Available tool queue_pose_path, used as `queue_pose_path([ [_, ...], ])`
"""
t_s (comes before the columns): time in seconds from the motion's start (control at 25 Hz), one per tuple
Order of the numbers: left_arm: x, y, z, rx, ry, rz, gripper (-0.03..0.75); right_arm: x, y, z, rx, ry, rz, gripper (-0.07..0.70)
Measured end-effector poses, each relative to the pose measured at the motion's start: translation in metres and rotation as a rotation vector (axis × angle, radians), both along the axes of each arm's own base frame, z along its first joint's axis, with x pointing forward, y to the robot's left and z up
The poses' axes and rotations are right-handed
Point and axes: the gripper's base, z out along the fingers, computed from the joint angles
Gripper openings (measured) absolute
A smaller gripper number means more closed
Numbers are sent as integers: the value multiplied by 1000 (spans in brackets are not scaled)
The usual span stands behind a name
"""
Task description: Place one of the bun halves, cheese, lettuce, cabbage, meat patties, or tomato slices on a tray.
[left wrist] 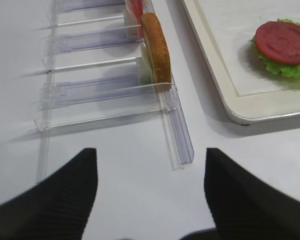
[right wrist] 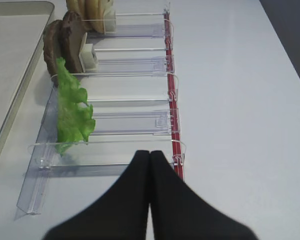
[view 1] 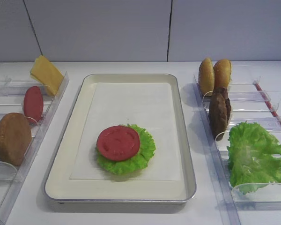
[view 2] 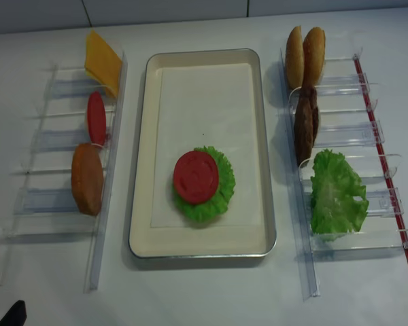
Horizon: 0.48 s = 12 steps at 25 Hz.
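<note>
Nearest the left wrist camera, the left tool [left wrist: 151,192] hangs released, its two dark fingers spread wide over bare bench, with nothing between them. From the right wrist view the right tool [right wrist: 150,200] is clenched on nothing, fingertips pressed together just short of the clear rack [right wrist: 110,150].

On the tray [view 1: 61,154], one tomato slice [view 1: 118,143] already lies flat on a lettuce leaf [view 1: 143,157], toward six o'clock on the paper liner. Ahead of the left tool, at about twelve o'clock, a breaded patty [left wrist: 157,52] stands on edge in the left rack [left wrist: 175,130]; beyond it a second tomato slice [view 1: 33,104] and the cheese [view 1: 47,74] also stand upright. At three o'clock of the tray, two bun halves [view 1: 214,74], the meat patties [view 1: 219,111] and a loose lettuce leaf [view 1: 255,157] fill the right rack.

I judge the near breaded patty light, firm and smooth, so somewhat slippery; pinching across its flat faces at the exposed top rim should hold best. The cheese looks thin and bendy and the lettuce floppy, needing a gentler edge pinch.
</note>
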Motion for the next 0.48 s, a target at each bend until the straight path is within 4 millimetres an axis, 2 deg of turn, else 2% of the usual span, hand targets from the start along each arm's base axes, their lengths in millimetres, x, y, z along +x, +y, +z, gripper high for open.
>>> queue_pose_path([
  [0.48,0,2,0,-12,2,32,467,0,0,0,0,0,0,1],
])
